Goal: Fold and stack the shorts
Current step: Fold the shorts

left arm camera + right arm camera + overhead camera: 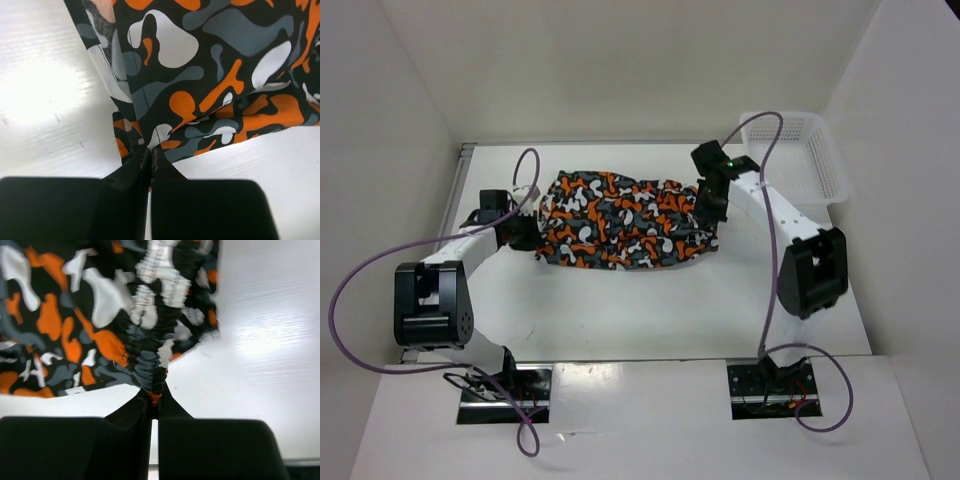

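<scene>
White bench looks slick: left pincer and right pincer each clench only a sliver of the shorts, which uneven pulling could free.

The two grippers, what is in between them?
The shorts stretch across the table between the left gripper and the right gripper, and each gripper is shut on one end. The top view shows it best.

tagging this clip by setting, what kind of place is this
Likely a robotics lab work cell: a white table enclosed by plain white panels, a left arm and right arm bolted at its near edge, plus shorts and a mesh basket.
</scene>
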Controlling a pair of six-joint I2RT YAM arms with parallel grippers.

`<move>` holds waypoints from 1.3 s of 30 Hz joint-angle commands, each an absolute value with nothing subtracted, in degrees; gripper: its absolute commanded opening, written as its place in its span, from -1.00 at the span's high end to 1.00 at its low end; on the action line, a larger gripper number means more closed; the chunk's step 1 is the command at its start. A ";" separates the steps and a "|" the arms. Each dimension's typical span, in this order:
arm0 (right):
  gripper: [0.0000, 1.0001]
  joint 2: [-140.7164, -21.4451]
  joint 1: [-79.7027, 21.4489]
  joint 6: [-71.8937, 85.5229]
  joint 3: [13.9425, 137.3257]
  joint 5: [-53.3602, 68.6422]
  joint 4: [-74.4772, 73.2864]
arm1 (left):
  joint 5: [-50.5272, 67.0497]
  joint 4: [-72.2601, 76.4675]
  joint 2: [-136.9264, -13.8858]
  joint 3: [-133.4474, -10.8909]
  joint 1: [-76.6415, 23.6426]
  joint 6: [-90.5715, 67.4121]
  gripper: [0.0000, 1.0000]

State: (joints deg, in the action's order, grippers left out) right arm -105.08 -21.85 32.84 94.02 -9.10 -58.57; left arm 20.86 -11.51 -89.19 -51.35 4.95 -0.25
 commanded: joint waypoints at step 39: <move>1.00 -93.08 -22.68 28.48 82.52 2.90 -42.10 | 17.48 -16.00 -91.85 -60.72 2.46 0.00 1.00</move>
State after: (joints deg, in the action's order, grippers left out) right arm -95.29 -22.22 29.06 82.30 2.59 -44.07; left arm 17.04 -15.46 -95.53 -56.58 2.37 -0.25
